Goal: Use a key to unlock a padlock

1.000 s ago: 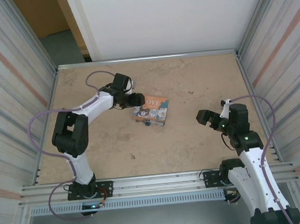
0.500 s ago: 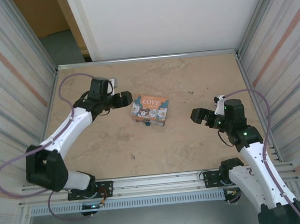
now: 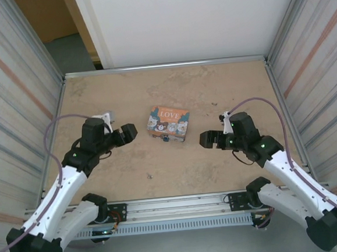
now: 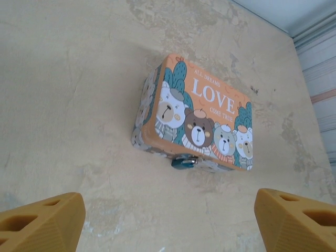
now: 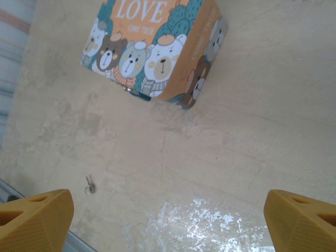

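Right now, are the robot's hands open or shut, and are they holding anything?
Left gripper: open, holding nothing.
Right gripper: open, holding nothing.

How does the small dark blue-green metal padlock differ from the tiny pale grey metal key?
Colour: the padlock is dark blue-green, the key pale grey. Shape: the padlock looks chunky, the key thin. Place: the padlock sits at the near side wall of the orange bear-picture box; the key lies alone on the bare table, apart from it. Both are tiny beside that box.
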You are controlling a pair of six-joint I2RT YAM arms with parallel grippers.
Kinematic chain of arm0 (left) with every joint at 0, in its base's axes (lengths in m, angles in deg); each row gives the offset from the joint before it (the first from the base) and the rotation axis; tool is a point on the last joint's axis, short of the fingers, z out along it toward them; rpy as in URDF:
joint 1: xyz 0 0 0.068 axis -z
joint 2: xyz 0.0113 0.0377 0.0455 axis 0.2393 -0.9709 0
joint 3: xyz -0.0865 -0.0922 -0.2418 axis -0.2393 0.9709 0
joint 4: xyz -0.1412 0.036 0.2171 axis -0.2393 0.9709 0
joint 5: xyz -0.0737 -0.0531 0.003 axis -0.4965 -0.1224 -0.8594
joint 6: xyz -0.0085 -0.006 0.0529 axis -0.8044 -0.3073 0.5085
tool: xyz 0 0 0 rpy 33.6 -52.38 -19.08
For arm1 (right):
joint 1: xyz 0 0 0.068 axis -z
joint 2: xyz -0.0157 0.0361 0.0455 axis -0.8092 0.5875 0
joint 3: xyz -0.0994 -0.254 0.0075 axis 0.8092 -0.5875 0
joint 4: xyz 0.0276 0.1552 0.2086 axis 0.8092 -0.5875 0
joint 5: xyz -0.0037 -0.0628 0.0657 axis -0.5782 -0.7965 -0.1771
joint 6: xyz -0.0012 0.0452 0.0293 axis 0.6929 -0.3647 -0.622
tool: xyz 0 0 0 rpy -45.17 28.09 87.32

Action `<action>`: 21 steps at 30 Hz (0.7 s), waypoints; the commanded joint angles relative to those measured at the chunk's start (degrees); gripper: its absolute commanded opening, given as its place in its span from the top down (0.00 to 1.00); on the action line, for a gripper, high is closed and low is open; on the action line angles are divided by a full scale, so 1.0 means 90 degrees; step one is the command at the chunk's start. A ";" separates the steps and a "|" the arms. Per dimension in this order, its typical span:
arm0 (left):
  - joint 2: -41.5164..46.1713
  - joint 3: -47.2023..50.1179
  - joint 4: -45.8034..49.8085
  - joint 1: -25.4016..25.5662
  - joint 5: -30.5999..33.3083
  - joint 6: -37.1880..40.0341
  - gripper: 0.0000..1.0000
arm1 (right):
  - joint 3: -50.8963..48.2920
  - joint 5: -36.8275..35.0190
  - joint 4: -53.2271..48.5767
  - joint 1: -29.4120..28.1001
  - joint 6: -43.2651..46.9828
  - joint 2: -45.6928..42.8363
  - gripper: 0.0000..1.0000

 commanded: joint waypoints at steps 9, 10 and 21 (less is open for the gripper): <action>0.1639 0.0849 0.0925 -0.0051 -0.0123 -0.0888 0.01 | 0.0236 -0.0751 0.0066 -0.1457 -0.0603 0.0529 0.08; 0.1736 0.0873 0.1014 -0.0054 -0.0117 -0.0909 0.01 | 0.0241 -0.0798 0.0088 -0.1592 -0.0630 0.0598 0.08; 0.2301 0.1042 0.1766 -0.0089 0.0032 -0.1198 0.01 | 0.0676 -0.1246 0.0442 -0.3168 -0.0844 0.1994 0.09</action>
